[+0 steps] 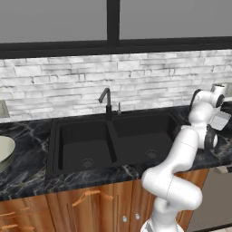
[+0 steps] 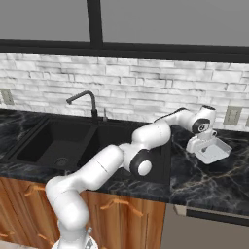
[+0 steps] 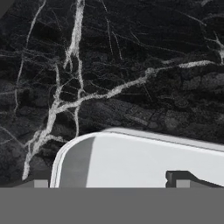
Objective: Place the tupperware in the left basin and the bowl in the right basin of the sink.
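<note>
Currently on the dark marble counter [image 2: 204, 185], right of the sink [image 1: 115, 140]: one tupperware [image 2: 214, 151], shallow, white, rounded corners, lying flat and well apart from both basins. Gripper [image 2: 208, 141]: directly above the tupperware, fingers spread wide and closed on nothing; in the hand view one finger [image 3: 181, 179] stands over the container's white floor and the other at its corner, so the jaws look to straddle a wall near that corner, though contact cannot be told. Left basin [image 1: 84, 147]: the tupperware's destination, on the far side of the right basin [image 1: 145, 138] from the gripper, so the carry must cross the divider leftward. Bowl [image 1: 4, 152]: round, cream, on the counter at the far left of the sink, well apart from the arm. Judgement: grasp of the tupperware pending; neither item placed. Faucet [image 1: 106, 102]: upright behind the divider, a possible obstacle to a low carry.
</note>
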You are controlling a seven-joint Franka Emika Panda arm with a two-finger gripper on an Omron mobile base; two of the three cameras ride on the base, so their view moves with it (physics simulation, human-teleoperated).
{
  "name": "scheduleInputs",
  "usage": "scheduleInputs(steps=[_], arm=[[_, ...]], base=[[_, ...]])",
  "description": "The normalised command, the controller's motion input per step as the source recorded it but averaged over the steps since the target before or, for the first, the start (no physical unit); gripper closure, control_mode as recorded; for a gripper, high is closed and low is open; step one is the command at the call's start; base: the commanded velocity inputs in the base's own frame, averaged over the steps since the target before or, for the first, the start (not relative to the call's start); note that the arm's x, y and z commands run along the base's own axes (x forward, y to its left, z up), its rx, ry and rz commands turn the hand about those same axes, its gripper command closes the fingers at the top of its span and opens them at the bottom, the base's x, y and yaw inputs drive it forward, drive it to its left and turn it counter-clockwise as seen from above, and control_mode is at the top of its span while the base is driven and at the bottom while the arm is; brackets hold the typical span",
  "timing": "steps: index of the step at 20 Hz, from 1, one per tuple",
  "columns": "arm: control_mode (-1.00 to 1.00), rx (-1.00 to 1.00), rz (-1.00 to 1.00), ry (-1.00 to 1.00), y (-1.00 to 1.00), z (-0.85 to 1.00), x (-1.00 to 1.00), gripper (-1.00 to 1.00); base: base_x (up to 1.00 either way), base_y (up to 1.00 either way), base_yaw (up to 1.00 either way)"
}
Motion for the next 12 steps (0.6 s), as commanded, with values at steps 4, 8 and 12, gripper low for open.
scheduleInputs(steps=[4, 8, 12], arm=[[-1.00, 0.00, 0.00, 0.00, 0.00, 0.00, 0.00, 1.00], [-1.00, 0.00, 0.00, 0.00, 0.00, 0.00, 0.00, 1.00], [-1.00, 0.00, 0.00, 0.00, 0.00, 0.01, 0.00, 1.00]], base=[[0.00, 0.00, 0.00], [0.00, 0.00, 0.00], [0.00, 0.00, 0.00]])
